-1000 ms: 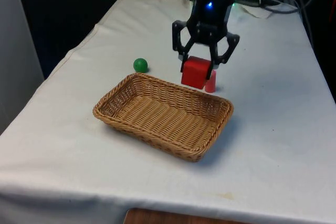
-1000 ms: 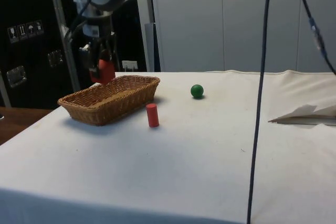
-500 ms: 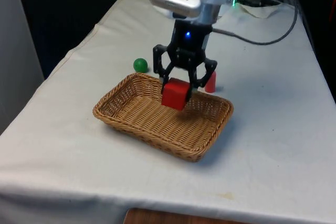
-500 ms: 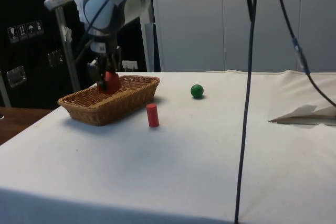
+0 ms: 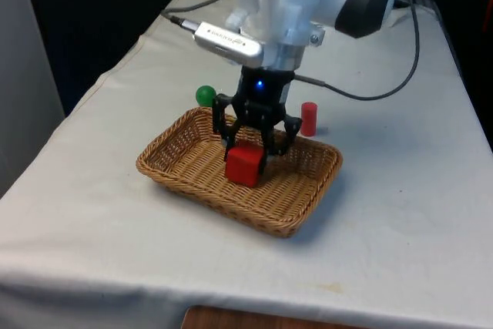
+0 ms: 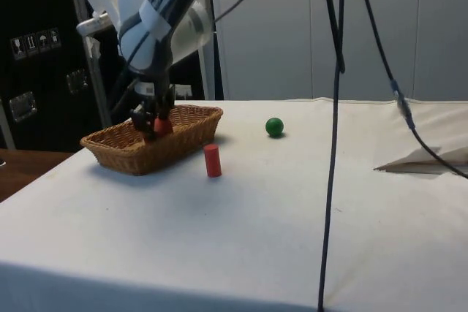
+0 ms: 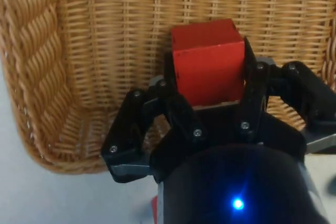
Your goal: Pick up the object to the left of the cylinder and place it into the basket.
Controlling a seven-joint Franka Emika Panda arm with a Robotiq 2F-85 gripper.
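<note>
Two black fingers of the gripper (image 5: 255,146) clamp the red cube (image 5: 245,165) between them, low inside the wicker basket (image 5: 166,161); behind the jaws sit a green ball (image 5: 204,95) and, further right, the red cylinder (image 5: 309,119).

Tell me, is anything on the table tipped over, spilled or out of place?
Nothing stands out. The red cylinder stands upright, the green ball rests on the cloth, and the red cube is inside the basket.

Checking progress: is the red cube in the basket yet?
In: the red cube sits low inside the wicker basket, gripper shut on it.
</note>
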